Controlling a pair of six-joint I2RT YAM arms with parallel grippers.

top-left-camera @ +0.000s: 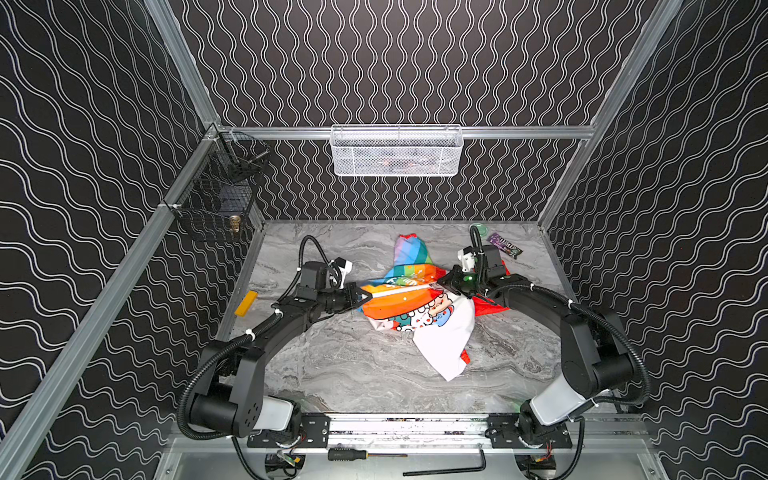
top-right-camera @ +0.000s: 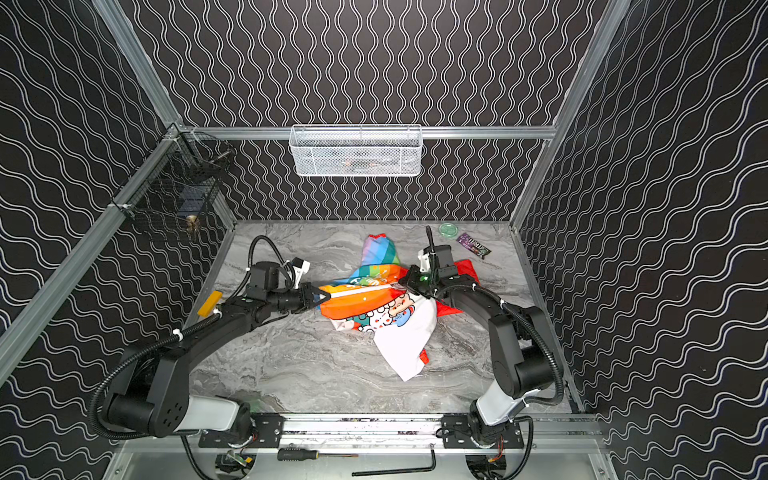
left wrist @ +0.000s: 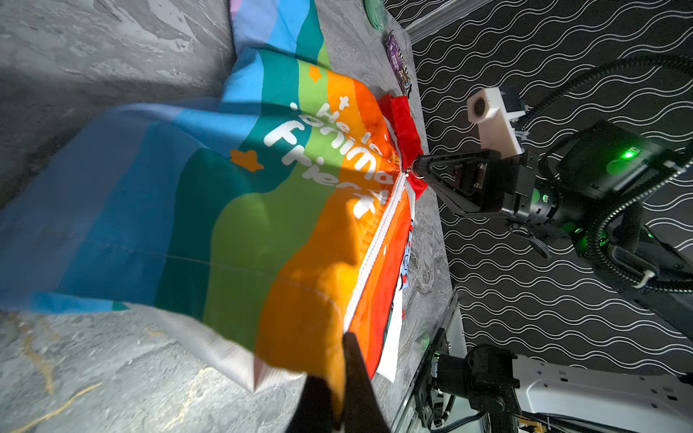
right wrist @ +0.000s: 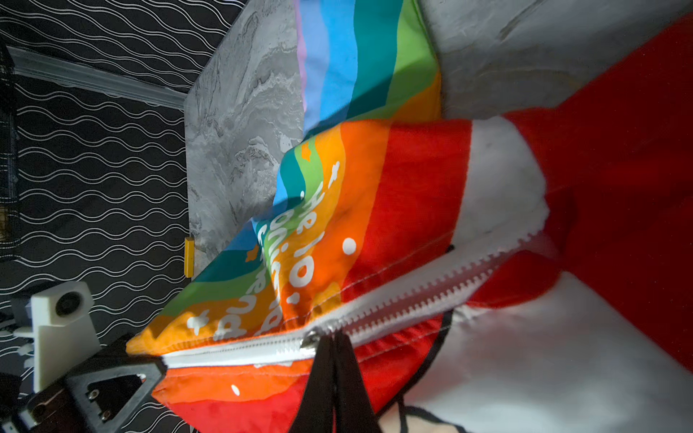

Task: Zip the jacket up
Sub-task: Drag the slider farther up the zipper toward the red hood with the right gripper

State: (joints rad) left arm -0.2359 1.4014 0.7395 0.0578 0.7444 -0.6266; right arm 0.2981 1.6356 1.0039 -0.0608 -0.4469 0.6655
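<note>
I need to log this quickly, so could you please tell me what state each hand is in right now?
Left hand: closed, holding the jacket at the zipper's end.
Right hand: closed on the zipper pull.

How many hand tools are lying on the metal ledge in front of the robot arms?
2. A black-handled screwdriver lies left of centre on the metal ledge; a black hex key lies just to its right. Others may be hidden.
</note>
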